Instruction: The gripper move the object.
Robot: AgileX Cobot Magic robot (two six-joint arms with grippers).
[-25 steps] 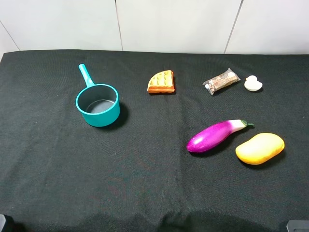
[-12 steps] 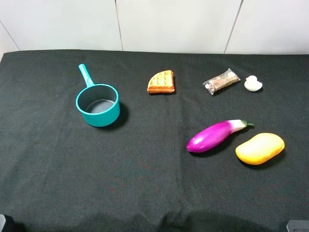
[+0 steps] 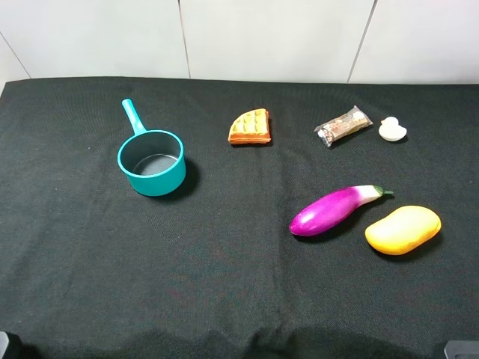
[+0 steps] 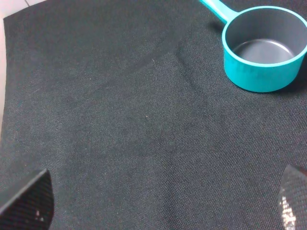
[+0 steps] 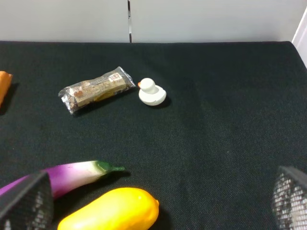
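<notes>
On black cloth (image 3: 224,284), left to right: teal saucepan (image 3: 152,161), waffle piece (image 3: 249,126), purple eggplant (image 3: 334,209) lying just beside mango (image 3: 403,229). Unchanged from earlier frames. Left gripper (image 4: 165,203) and right gripper (image 5: 163,203) both spread wide, holding nothing.

We count six loose items on black worktop (image 3: 224,284). One purple eggplant (image 3: 329,211). One yellow mango (image 3: 403,229). One teal saucepan (image 3: 151,162). One waffle wedge (image 3: 250,127). One wrapped snack bar (image 3: 343,126). One white toy duck (image 3: 391,129). Two hands, each showing us only pair of fingertips at wrist-view edges: left hand (image 4: 163,203), right hand (image 5: 158,203).
</notes>
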